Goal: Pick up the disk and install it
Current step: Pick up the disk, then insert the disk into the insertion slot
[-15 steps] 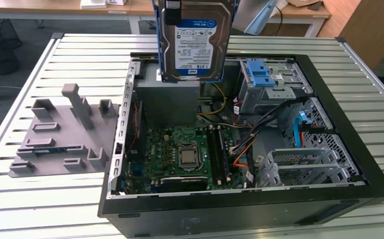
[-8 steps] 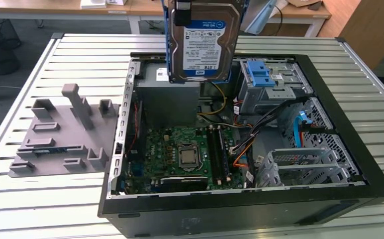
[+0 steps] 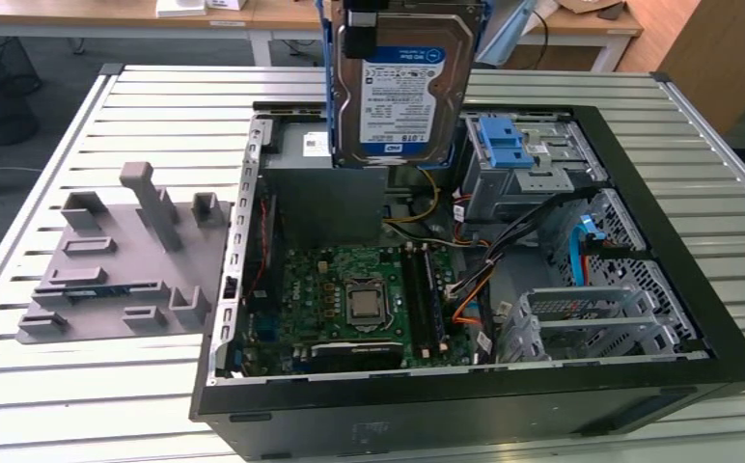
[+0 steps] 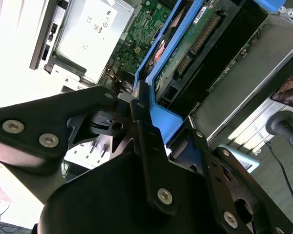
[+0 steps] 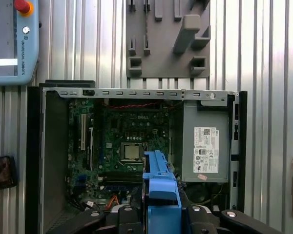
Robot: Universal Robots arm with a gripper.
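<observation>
Above the open computer case (image 3: 681, 280), the disk (image 3: 402, 92) hangs upright in the air with its white-and-blue label facing the exterior camera, clear of everything beneath it. The gripper (image 4: 163, 124) is clenched on the disk's blue carrier bracket (image 5: 160, 187): in the second wrist view the black fingers (image 4: 142, 114) press the blue plastic from either side, with the drive's green circuit face running away from them. Below lie the motherboard (image 3: 346, 289) and the grey power supply (image 5: 207, 146). Toward the exterior view's right stand a metal drive cage with a blue latch piece (image 3: 508, 145) and a further wire cage (image 3: 592, 318) near the case's front. To the exterior view's left, a grey fixture plate (image 3: 115, 260) with upright holders rests on the slatted bench (image 3: 90, 386) just beside the case. By my reading the pick-up is done, since the disk is carried and touches nothing else. The install is not yet done, as the disk sits in no cage and is well above the case's rim.
</observation>
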